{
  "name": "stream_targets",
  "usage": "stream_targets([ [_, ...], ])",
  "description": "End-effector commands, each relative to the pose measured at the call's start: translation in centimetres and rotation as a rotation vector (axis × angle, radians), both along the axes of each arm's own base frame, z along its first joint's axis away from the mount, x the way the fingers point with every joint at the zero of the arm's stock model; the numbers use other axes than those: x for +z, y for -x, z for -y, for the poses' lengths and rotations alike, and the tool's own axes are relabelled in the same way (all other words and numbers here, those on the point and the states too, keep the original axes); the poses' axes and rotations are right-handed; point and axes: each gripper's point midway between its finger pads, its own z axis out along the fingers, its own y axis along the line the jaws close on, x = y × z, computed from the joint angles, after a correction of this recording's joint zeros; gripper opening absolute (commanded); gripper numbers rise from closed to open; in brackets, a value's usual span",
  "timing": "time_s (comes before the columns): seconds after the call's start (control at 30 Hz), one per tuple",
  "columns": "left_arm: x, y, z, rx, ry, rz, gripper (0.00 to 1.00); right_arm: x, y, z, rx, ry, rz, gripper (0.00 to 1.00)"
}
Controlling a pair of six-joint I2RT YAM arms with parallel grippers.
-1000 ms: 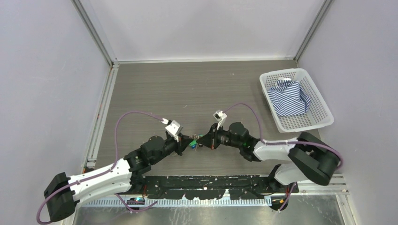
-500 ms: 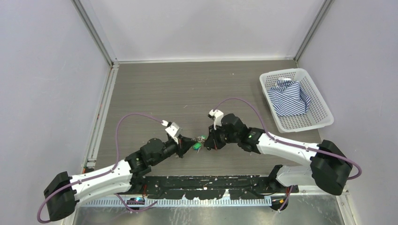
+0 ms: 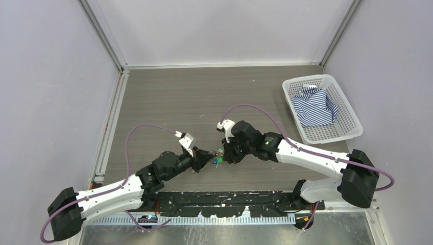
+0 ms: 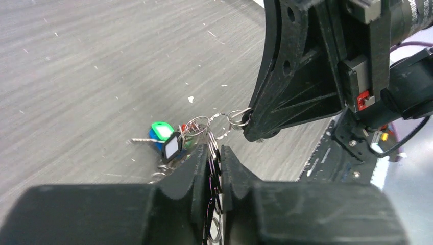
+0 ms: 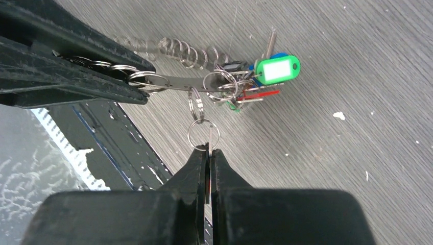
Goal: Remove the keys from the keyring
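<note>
The keys (image 3: 218, 156) hang as a small bunch between my two grippers, just above the table. In the right wrist view a green tag (image 5: 277, 69) and a red key (image 5: 255, 94) stand out. The keyring (image 5: 173, 48) is a silvery coil of small rings. My left gripper (image 4: 215, 151) is starting to open around its rings, with the green tag (image 4: 162, 130) dangling beyond. My right gripper (image 5: 208, 152) is shut on one thin flat key that hangs from a small split ring (image 5: 203, 133). From above, the left gripper (image 3: 208, 159) and the right gripper (image 3: 225, 154) nearly touch tip to tip.
A white basket (image 3: 352, 127) at the right holds a blue striped cloth (image 3: 314, 107). A black mounting rail (image 3: 230, 196) runs along the table's near edge, on the near side of the grippers. Grey walls close in the table at the back and on both sides.
The right arm has shifted, and its wrist has turned near the bunch. The left gripper has shifted slightly. The keys stay between both grippers.
</note>
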Motion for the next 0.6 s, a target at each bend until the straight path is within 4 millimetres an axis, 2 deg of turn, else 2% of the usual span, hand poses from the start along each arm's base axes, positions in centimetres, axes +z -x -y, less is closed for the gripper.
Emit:
stream_targets([
  [0.0, -3.4, 1.0, -0.9, -0.005, -0.092, -0.098, 0.23, 0.8, -0.5, 0.3, 0.020, 0.063, 0.062, 0.01],
  [0.07, -3.1, 1.0, -0.9, 0.004, -0.083, -0.104, 0.35, 0.8, -0.4, 0.2, 0.032, 0.076, 0.063, 0.01],
  [0.13, -2.8, 0.8, -1.2, 0.026, -0.074, -0.112, 0.41, 0.8, -0.3, 0.0, 0.046, 0.086, 0.057, 0.01],
  [0.27, -1.4, 0.7, -1.7, 0.061, -0.043, -0.129, 0.43, 1.1, 0.2, -0.3, 0.067, 0.093, 0.037, 0.01],
  [0.43, 1.0, 1.2, -2.4, 0.082, 0.036, -0.147, 0.38, 1.4, 0.8, -0.5, 0.090, 0.096, 0.015, 0.01],
  [0.57, 1.4, 1.9, -3.2, 0.094, 0.051, -0.201, 0.38, 1.0, 2.2, -1.3, 0.131, 0.100, -0.027, 0.01],
])
